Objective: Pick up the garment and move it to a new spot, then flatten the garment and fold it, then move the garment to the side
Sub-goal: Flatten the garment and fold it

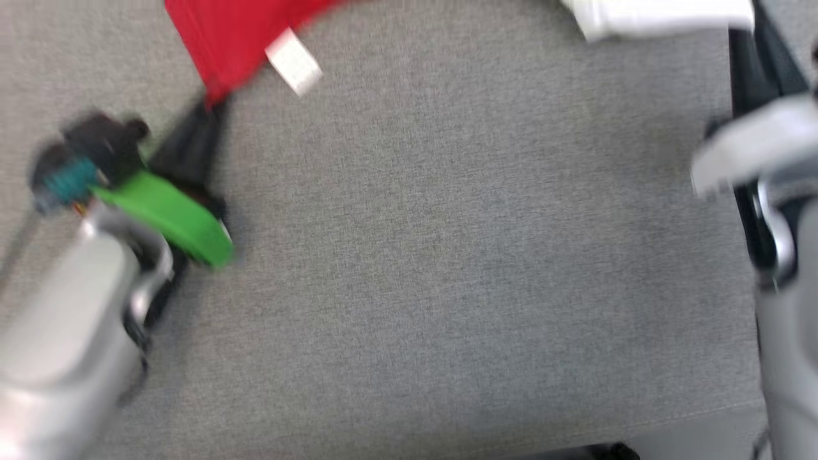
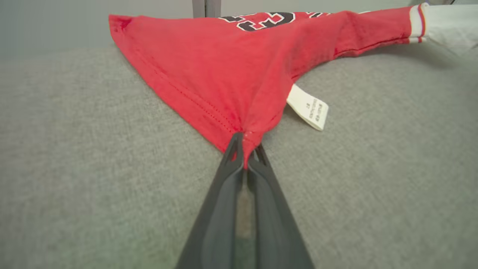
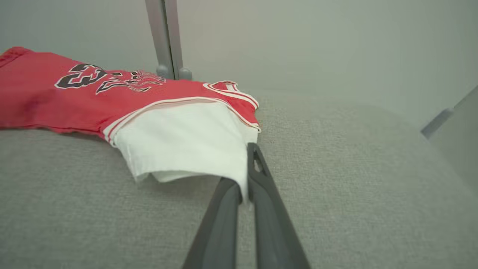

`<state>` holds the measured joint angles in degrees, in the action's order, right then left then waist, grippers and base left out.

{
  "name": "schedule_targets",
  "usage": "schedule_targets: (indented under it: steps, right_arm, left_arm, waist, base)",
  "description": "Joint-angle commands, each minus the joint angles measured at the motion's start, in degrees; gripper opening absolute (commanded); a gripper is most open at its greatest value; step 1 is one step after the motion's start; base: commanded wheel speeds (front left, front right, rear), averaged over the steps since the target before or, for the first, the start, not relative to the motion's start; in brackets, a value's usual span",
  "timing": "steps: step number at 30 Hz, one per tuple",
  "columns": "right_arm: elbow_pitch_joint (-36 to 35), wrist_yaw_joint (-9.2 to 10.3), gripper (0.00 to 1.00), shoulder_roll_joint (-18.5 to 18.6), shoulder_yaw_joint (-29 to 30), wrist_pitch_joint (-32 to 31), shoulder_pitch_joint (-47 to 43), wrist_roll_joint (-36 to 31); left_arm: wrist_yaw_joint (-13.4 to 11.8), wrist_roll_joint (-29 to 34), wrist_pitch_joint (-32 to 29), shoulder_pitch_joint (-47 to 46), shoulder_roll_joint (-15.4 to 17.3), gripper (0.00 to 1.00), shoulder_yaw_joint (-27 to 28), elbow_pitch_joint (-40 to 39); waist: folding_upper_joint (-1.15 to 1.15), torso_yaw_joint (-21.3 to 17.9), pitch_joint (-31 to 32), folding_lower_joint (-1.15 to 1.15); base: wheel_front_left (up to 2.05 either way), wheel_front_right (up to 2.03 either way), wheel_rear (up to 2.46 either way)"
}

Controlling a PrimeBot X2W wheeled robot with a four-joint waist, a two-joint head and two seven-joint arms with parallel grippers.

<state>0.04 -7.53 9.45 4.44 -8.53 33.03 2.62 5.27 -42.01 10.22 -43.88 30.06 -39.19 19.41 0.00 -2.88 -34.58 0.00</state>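
While the left gripper (image 2: 244,149) pinches a red corner of the shirt (image 2: 231,67) and the right gripper (image 3: 244,188) pinches its white end, the shirt lies on the grey top (image 2: 74,168). A hard pull could tug a thin pinch loose.

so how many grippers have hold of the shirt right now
2. The left gripper pinches a red corner of the shirt, beside its white label. The right gripper pinches the edge of the white part.

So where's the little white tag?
The tag hangs off the red garment, just right of where the left hand pinches it, in the left wrist view.
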Motion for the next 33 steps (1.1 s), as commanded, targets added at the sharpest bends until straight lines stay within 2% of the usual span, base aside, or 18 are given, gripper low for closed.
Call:
schedule_targets:
  steps: [1,3,7,11,13,17,20,25,33]
  right_arm:
    - [-4.1,0.09,0.0,0.7,1.4,-1.2,-6.6,1.3]
    - [-10.3,0.09,0.0,1.1,3.0,-3.0,-15.4,2.2]
    - [-20.1,0.09,0.0,-1.4,4.5,-6.0,-31.9,2.6]
    - [-26.2,0.08,0.0,-4.0,5.3,-7.2,-46.2,3.9]
    - [-28.7,0.08,0.0,-4.9,5.8,-7.8,-51.1,4.6]
    - [-30.5,0.08,0.0,-5.7,5.8,-9.0,-56.8,4.9]
    - [-30.4,0.08,0.0,-5.6,6.0,-9.4,-56.1,4.8]
    - [-28.3,0.08,0.0,-3.3,4.9,-12.4,-48.4,4.8]
    - [-19.5,0.08,0.0,2.7,1.9,-19.9,-30.1,5.5]
  left_arm:
    - [-1.3,-0.2,-0.3,5.1,0.4,0.0,-1.2,-2.3]
    - [-3.7,-1.3,-1.0,10.6,1.4,0.0,-1.7,-6.9]
    - [-9.5,-3.6,-2.4,22.4,4.0,0.0,-2.1,-17.0]
    - [-15.5,-5.6,-3.5,33.3,6.5,0.0,-3.2,-27.3]
    - [-18.3,-6.8,-4.0,38.2,7.4,0.0,-3.6,-31.9]
    - [-21.3,-8.7,-4.7,43.1,8.5,0.0,-3.5,-38.6]
    - [-21.9,-9.6,-5.7,43.0,9.1,0.0,-2.9,-40.1]
    - [-20.4,-10.9,-9.7,37.3,9.8,0.0,-1.7,-38.9]
    - [-15.9,-12.1,-16.7,24.6,5.7,0.0,-2.5,-31.6]
  waist:
    - [0.0,3.3,15.6,0.0]
    - [0.0,3.6,18.0,0.0]
    - [0.0,3.5,20.5,0.0]
    - [0.0,3.9,21.3,0.0]
    - [0.0,3.6,21.1,0.0]
    - [0.0,3.6,20.7,0.0]
    - [0.0,3.6,20.2,0.0]
    - [0.0,3.9,18.8,0.0]
    - [0.0,5.7,15.9,0.0]
  base:
    - [0.0,0.0,0.0]
    - [0.0,0.0,0.0]
    - [0.0,0.0,0.0]
    - [0.0,0.0,0.0]
    - [0.0,0.0,0.0]
    - [0.0,0.0,0.0]
    - [0.0,0.0,0.0]
    - [0.0,0.0,0.0]
    - [0.0,0.0,0.0]
